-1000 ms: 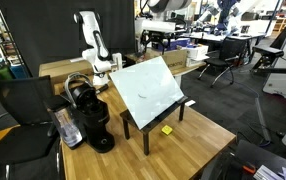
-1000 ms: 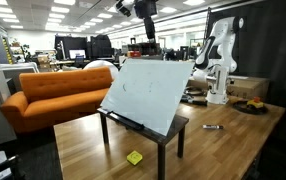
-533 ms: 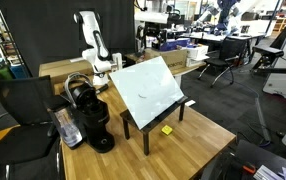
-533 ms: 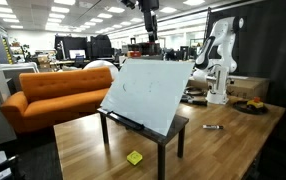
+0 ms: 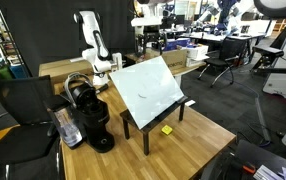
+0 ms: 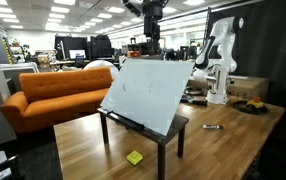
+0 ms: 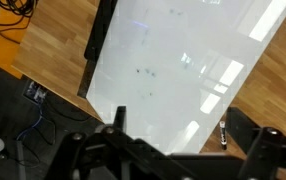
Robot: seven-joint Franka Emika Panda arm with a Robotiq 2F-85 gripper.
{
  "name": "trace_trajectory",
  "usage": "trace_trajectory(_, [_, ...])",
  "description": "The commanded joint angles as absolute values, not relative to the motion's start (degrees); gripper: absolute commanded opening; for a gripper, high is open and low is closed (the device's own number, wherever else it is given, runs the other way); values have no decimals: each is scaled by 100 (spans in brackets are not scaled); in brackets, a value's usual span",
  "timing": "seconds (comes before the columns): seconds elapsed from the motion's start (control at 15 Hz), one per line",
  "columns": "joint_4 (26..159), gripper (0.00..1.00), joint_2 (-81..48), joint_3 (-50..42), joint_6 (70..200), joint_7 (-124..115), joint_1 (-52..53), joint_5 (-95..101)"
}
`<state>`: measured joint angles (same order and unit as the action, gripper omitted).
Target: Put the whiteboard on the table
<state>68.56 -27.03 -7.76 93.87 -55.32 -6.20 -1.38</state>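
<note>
**Whiteboard untouched, propped on its stand**

The whiteboard leans tilted on the small dark stand at centre frame, not flat on the wooden surface. Grasping, lifting and laying it down all remain. The claw, spread and empty, hangs top centre, well above the whiteboard. It sits about as high as a second ago, and the whiteboard has not moved.

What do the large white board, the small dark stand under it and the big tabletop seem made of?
Large flat white rectangular whiteboard: a smooth coated panel, glossy; lights reflect in it.
Small dark brown four-legged stand: probably stained wood, matte; too small to confirm.
Big light wooden plank table: butcher-block wood, visible strips, slight sheen.
</note>
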Motion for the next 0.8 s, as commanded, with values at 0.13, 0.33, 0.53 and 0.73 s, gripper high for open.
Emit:
trace_trajectory(0.13, [5685, 100, -3451, -835, 8604, -5782, -758, -429])
trace_trajectory(0.33, [5343, 100, -3671, -805, 8486, -5886, -821, -483])
trace_trajectory(0.53, [5069, 100, -3891, -805, 8375, -5974, -843, -493])
trace_trajectory(0.73, [4865, 100, -4096, -797, 8329, -6054, -862, -503])
